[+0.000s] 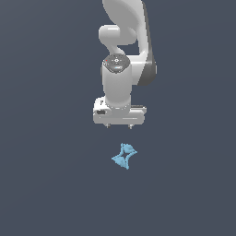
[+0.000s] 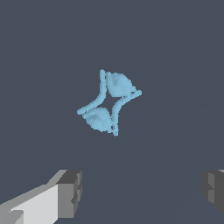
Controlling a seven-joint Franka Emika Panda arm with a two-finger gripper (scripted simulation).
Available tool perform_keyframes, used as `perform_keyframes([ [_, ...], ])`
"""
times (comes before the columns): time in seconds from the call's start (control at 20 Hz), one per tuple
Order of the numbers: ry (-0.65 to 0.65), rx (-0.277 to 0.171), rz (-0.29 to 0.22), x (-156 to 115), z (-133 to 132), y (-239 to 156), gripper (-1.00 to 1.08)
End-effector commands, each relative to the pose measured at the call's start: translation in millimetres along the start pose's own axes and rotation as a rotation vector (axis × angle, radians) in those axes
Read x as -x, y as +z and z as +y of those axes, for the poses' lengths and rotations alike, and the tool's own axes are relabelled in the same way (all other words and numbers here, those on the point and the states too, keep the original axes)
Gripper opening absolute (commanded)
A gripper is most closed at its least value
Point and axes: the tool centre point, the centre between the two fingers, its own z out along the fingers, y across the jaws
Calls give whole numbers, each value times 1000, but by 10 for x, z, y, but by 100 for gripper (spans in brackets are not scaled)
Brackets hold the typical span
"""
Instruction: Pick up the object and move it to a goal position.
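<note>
The object (image 1: 124, 156) is a small light-blue star-like shape with thin pointed lobes, lying on the dark grey floor. It also shows in the wrist view (image 2: 108, 103), whole and unobstructed. My white gripper (image 1: 119, 126) hangs above the floor, just behind the object in the exterior view and slightly toward that view's left, apart from it. Its two short fingertips (image 1: 108, 125) stand wide apart and hold nothing. In the wrist view the two grey finger pads (image 2: 70, 193) sit far apart with bare floor between them; the object lies ahead of them, outside the gap.
The white arm (image 1: 120, 55) rises behind the gripper at the top of the exterior view. The floor (image 1: 46, 184) is a plain dark grey surface with no other objects or edges in view.
</note>
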Motion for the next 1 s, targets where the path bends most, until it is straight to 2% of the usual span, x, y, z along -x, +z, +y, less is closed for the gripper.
perform_keyframes([
  [0.0,4,-2,-1,2,-5,1,100],
  [0.45,36,-1,-2,-50,-18,58,100],
  [0.95,186,5,-6,-270,-90,336,100],
])
